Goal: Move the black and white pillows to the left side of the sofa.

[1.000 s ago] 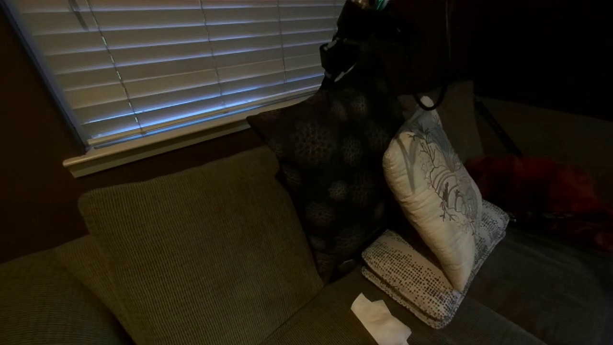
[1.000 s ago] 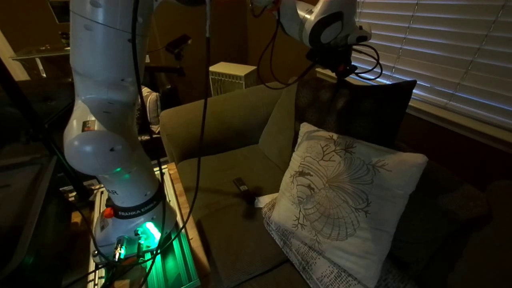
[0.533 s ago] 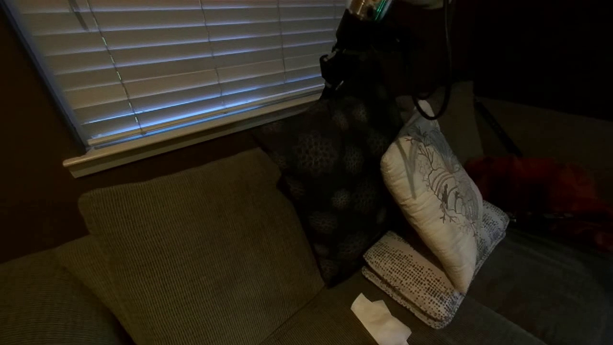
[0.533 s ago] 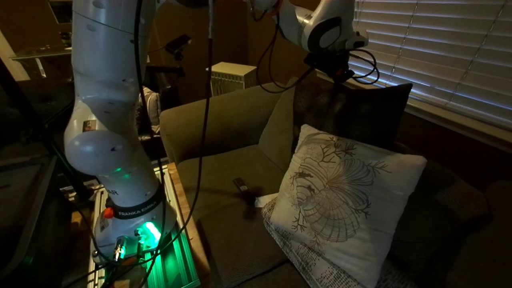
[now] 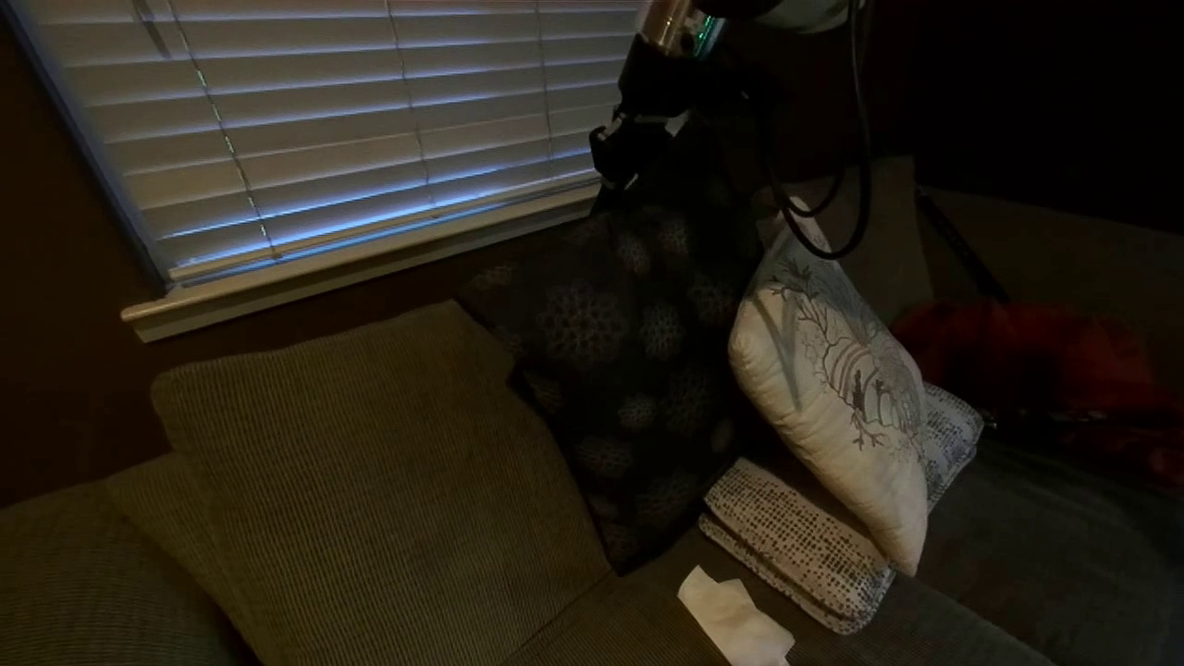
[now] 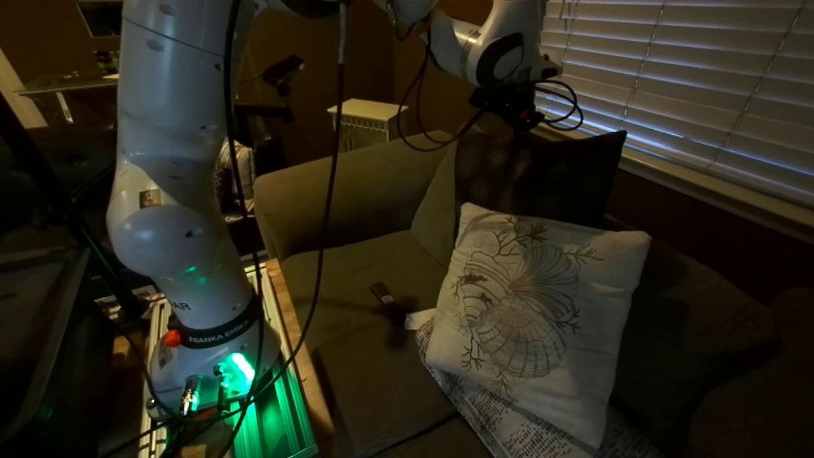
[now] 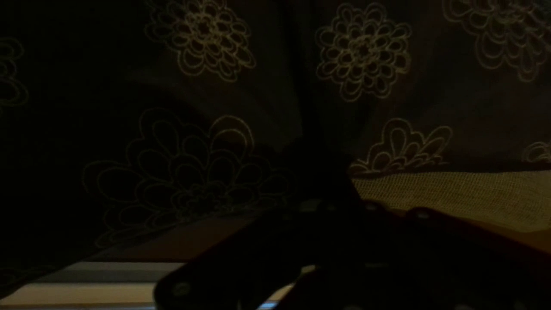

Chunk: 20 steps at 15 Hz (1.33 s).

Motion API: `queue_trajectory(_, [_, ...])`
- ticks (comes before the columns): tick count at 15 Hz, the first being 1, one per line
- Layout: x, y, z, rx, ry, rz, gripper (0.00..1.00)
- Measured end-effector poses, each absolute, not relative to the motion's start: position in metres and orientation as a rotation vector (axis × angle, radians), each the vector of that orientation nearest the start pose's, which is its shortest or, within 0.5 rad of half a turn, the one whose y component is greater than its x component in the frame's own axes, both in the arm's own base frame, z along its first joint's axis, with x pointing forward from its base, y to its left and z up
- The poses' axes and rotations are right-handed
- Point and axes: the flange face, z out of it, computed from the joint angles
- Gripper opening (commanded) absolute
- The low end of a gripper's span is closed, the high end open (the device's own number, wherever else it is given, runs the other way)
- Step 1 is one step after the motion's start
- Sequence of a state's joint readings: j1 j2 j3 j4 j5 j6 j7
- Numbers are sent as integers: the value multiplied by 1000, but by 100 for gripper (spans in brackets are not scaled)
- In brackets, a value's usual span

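The black pillow [image 5: 638,370], printed with pale dotted flowers, leans upright against the sofa [image 5: 370,481] back. In the wrist view its cloth [image 7: 363,49] fills the upper part and bunches into a fold at my gripper [image 7: 320,176]. The jaws are shut on the pillow's upper edge; the fingertips themselves are lost in darkness. Both exterior views show the arm reaching down to that edge from above. The white pillow [image 6: 534,305], with a shell and coral print, stands tilted in front of the black one, partly covering it.
Beneath the white pillow lies a flat grey-dotted pillow [image 5: 795,536], with white paper [image 5: 735,620] beside it. A red cloth [image 5: 1036,370] lies farther along. A remote [image 6: 383,294] rests on the seat near the sofa arm [image 6: 350,197]. The windowsill [image 5: 370,250] runs behind the sofa.
My gripper and the black pillow have moved left in both exterior views, and lower in the window-side scene. The white pillow has shifted slightly and tilted with them.
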<state>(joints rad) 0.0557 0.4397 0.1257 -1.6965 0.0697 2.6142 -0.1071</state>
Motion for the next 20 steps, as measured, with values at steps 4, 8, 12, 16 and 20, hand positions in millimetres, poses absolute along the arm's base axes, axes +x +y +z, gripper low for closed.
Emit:
queue_trajectory(4, [697, 122, 402, -2906, -327, -788, 1])
queue_trajectory(8, [697, 129, 411, -2900, -360, -834, 1])
queue_trajectory(12, [695, 148, 416, -2901, -432, -854, 1])
queue_trajectory(16, [691, 175, 422, -2882, -500, -864, 1])
queue_trajectory(20, [687, 201, 424, -2858, -566, -840, 1])
